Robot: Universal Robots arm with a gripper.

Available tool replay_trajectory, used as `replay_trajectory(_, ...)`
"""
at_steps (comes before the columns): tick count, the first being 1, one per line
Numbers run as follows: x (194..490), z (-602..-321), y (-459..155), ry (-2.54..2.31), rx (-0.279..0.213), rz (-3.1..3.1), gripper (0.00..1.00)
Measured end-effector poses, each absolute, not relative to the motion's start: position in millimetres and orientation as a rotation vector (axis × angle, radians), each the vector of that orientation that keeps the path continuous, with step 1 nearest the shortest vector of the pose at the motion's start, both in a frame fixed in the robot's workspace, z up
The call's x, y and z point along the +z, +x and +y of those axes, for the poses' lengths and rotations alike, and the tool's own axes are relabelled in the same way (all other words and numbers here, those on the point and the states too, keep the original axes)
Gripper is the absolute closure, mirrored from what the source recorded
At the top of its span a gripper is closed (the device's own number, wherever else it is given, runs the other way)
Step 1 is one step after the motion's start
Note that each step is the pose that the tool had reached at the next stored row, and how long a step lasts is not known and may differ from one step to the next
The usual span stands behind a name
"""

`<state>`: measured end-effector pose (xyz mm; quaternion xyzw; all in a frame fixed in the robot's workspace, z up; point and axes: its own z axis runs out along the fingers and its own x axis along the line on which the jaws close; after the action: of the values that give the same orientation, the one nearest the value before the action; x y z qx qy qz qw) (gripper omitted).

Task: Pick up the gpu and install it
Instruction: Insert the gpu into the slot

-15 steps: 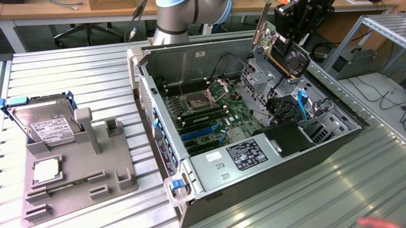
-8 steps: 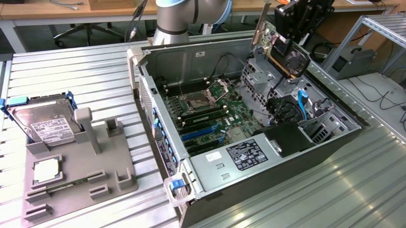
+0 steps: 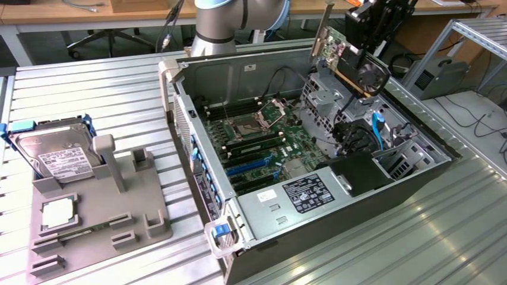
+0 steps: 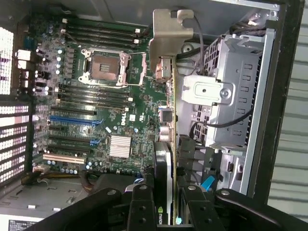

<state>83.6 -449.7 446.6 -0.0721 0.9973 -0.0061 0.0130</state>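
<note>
End effector (image 4: 168,195) clamped on gpu (image 4: 165,120), held over motherboard (image 4: 139,103) of open computer case (image 3: 317,240).

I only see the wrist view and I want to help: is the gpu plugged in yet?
Observer: No, the gripper holds the gpu up above the open case.
Operator: What's outside the case?
Observer: A hard drive stands in a grey holder at the exterior view's left.
Operator: Anything else there?
Observer: A small silver chip lies flat on that holder.
</note>
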Motion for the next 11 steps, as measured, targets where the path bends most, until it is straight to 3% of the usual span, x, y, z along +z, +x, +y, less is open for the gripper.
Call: replay_trajectory(11, 446.3, -449.7, 83.6, -0.617, -0.018, 3.053, 0.73)
